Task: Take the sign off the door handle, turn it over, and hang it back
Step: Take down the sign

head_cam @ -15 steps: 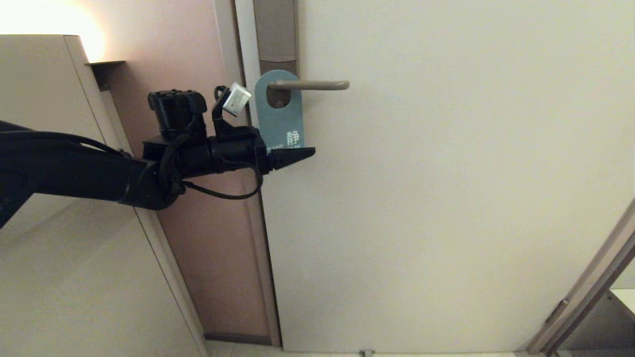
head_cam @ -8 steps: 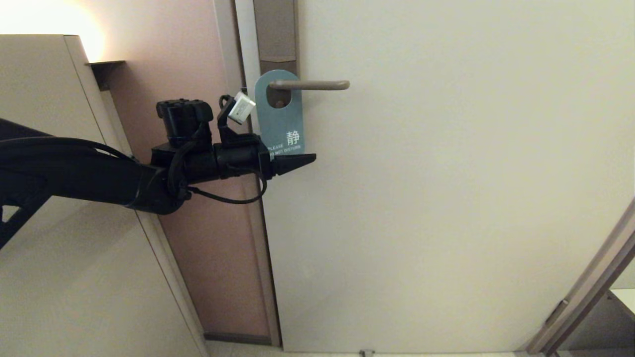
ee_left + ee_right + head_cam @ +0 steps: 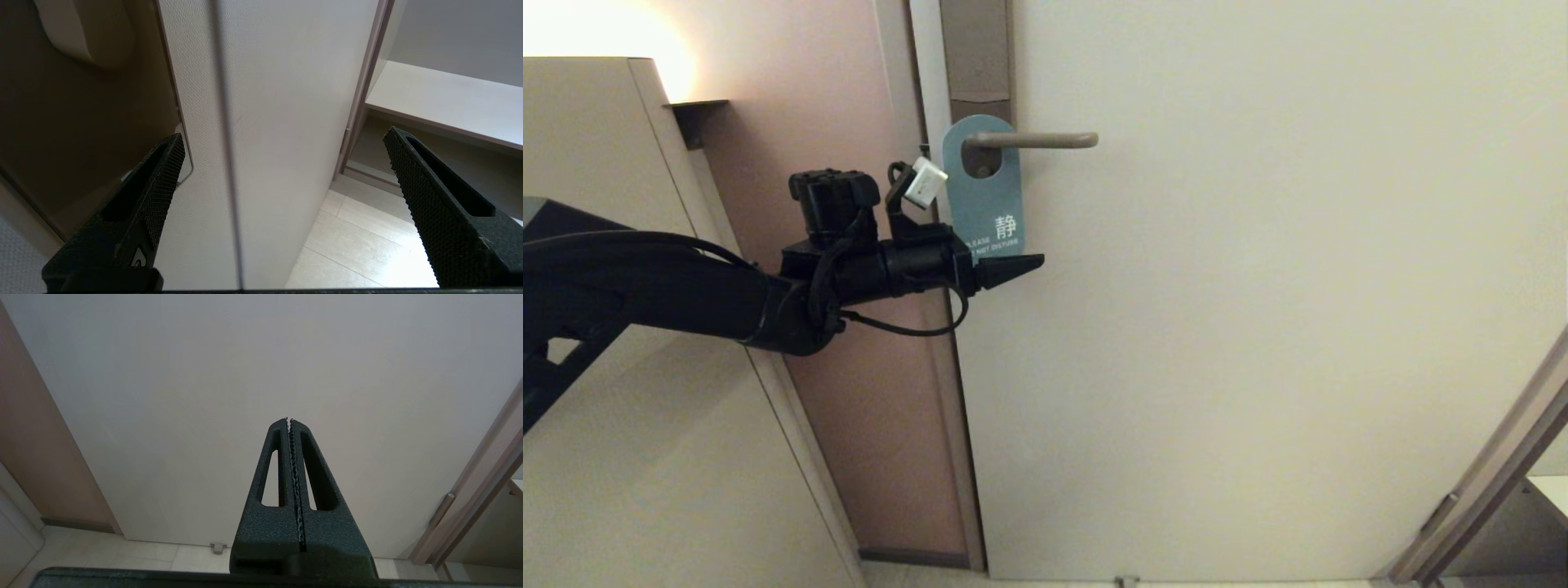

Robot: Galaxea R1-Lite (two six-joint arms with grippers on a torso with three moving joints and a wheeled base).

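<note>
I had the left gripper (image 3: 1021, 264) spread wide and empty, at the sign's lower end, which hung blue face out on the door handle (image 3: 1031, 140), at twelve o'clock from my fingertips. To grip well I needed the sign's lower edge between the jaws before closing. The right gripper (image 3: 289, 420) sat shut and parked.

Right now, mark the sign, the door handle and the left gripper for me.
sign (image 3: 982, 200), head view, blue face below its hole.
door handle (image 3: 1037, 140), head view, middle of the lever.
left gripper (image 3: 1013, 265), head view, at its tip.
</note>
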